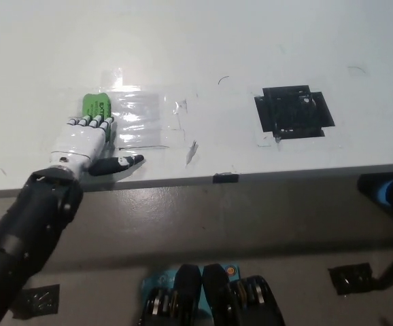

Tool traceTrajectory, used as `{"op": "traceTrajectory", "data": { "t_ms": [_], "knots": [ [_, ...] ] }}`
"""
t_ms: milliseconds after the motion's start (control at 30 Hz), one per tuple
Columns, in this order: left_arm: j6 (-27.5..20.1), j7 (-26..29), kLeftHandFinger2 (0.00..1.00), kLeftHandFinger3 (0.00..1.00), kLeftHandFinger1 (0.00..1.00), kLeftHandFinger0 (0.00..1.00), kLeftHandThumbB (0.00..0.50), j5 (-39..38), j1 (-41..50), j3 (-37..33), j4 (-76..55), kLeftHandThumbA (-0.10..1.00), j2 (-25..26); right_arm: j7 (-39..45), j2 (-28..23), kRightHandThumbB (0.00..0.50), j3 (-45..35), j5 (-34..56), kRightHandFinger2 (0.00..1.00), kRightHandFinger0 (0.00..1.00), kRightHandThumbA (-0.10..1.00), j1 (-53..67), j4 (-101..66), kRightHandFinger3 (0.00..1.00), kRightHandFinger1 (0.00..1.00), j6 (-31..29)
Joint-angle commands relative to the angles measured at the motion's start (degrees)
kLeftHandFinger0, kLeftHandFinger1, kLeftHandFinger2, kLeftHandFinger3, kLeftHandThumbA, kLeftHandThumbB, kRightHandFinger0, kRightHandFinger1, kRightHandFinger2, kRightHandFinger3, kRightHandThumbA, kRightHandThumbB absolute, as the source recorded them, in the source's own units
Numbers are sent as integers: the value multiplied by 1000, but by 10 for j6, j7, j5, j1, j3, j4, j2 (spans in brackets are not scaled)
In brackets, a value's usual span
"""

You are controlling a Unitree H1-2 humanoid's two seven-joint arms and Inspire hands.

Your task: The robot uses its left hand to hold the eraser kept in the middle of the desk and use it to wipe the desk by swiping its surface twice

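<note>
left hand: the white left hand lies flat on the desk near its front edge, palm down, fingers stretched out forward and the thumb poking off to the side. It looks released, not wrapped around anything.

eraser: the green eraser sits on the desk right at the fingertips. The near end is tucked under or touching them, the far end sticks out beyond. Honestly can't tell if the fingers press on it or just meet it, but they don't curl around it.

tape patch: a shiny clear tape patch is stuck to the desk just beside the eraser, on the side toward the middle, with some glare on it.

black square: a black square of tape sits well apart from the hand, further across the desk.

desk: the white desk has a few thin dark scribbles and scuffs, plus a small dark tab on the front edge.

right hand: only a small bit showing at the right edge of the head view.

floor: grey floor below the desk edge, with a couple of dark tape bits on it.
</note>
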Motion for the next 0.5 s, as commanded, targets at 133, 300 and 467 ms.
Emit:
{"op": "traceTrajectory", "data": {
  "t_ms": [133,300,467],
  "knots": [
    [32,-51,1000,1000,1000,1000,500,-38,57,0,72,1000,-40,-3,-14,98,8,-9,1000,1000,1000,-16,-19,1000,1000,-4],
    [37,-59,1000,1000,1000,1000,500,-50,58,2,61,1000,-77,-2,-18,59,15,-9,1000,1000,1000,-21,-16,1000,1000,-8],
    [32,-62,1000,1000,1000,1000,500,-61,59,6,70,1000,-129,-5,-17,81,18,-10,1000,1000,1000,-26,-20,1000,1000,3]
  ]
}}
